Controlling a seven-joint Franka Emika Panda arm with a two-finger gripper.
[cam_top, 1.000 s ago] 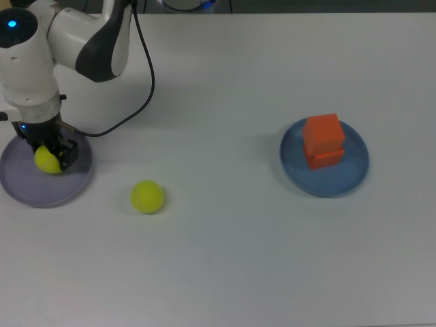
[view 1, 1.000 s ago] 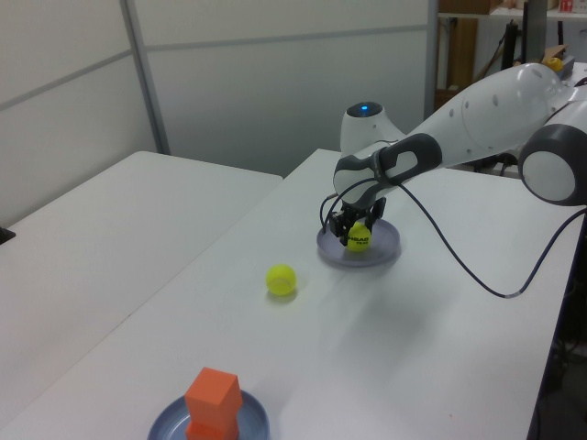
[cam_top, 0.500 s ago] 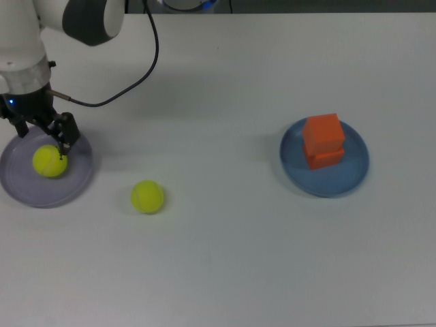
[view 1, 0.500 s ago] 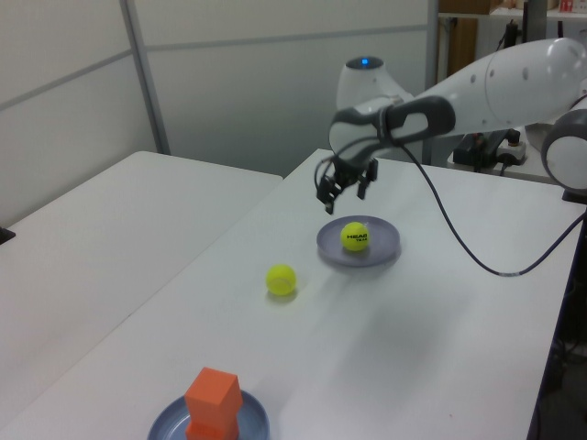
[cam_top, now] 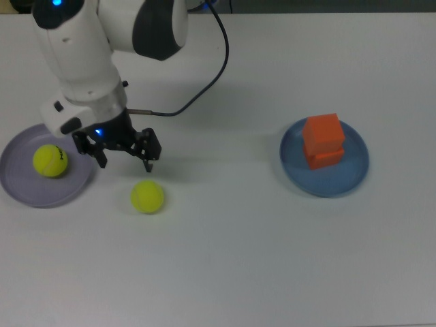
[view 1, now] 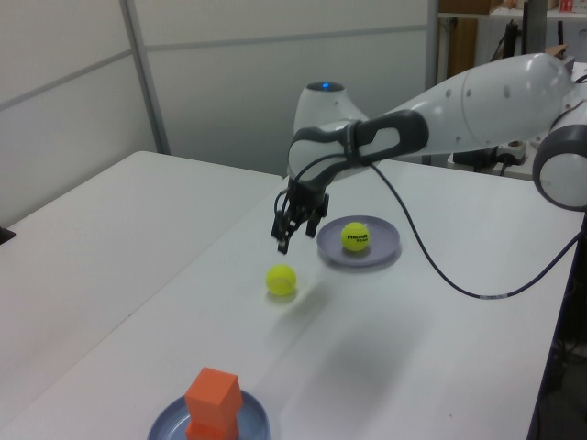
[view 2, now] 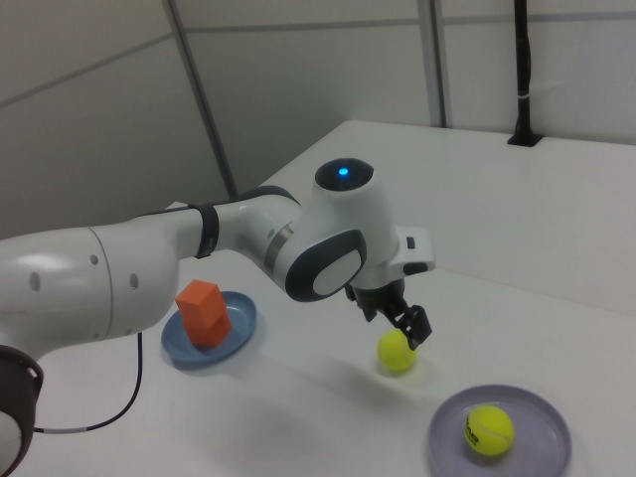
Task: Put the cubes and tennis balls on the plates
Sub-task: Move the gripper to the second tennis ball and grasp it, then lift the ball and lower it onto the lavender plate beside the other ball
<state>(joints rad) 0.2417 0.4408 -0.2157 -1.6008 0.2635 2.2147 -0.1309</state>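
Your hand [cam_top: 124, 158] has moved off the purple plate [cam_top: 20, 187] since the earlier frames and now hangs over the counter [cam_top: 238, 259], toward the loose tennis ball [cam_top: 147, 196]. Its fingers are spread apart and hold nothing. In the top view the hand sits at middle left, just above and a little left of that ball.

The other tennis ball [cam_top: 50, 161] rests on the purple plate at the far left of the top view. You can see a small black mark on it in the left view.

The two orange cubes [cam_top: 322, 140] sit stacked on the blue plate [cam_top: 354, 178] at the right of the top view, well apart from the hand.

A black cable [cam_top: 204, 75] runs from the arm across the upper counter. Nothing lies between the hand and the loose ball.
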